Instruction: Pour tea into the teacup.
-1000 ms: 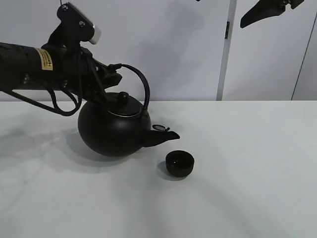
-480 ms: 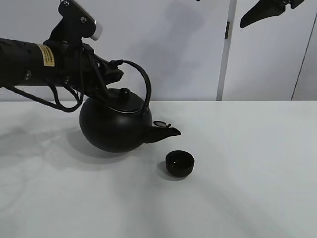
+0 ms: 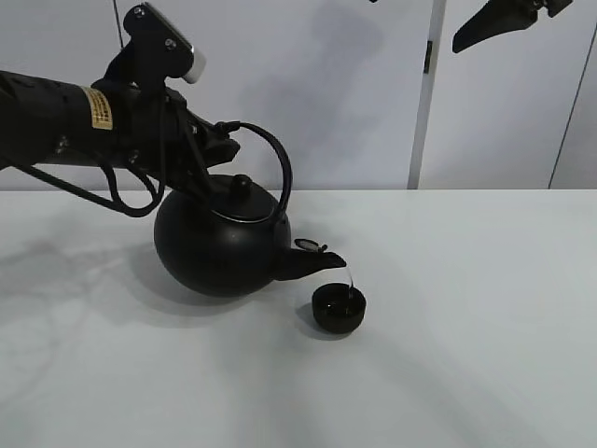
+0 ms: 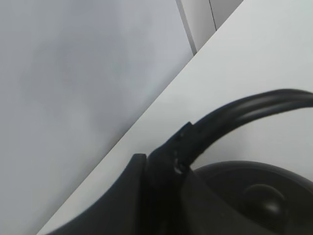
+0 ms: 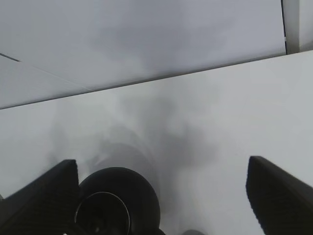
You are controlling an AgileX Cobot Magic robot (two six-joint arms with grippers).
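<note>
- Tea (image 3: 349,278): thin pale stream you can see dropping from the spout (image 3: 312,262) tip into the teacup. It's faint, and seen in the ext. high view only.
- Teacup (image 3: 338,308): small black handleless cup, upright on the white table (image 3: 466,355). It sits right under the spout tip, just beside the kettle's front-right, w/ a gap btwn cup and kettle body.
- Kettle (image 3: 222,247): big round black one, tipped toward the cup w/ spout angled down and lid knob (image 3: 241,183) in place. Can't tell if its base touches the table.
- Handle (image 3: 277,163): arched bail over the lid.
- Left gripper (image 3: 213,143): your jaws are clenched on the handle at the end away from the spout. The left wrist cam shows the fingers (image 4: 146,196) wrapped on the bail, w/ the lid close by.
- Right gripper (image 3: 504,23): parked high at top right of the ext. view, well apart from kettle and cup. On the right wrist cam, its fingers (image 5: 279,196) are spread wide, gripping nothing.
</note>
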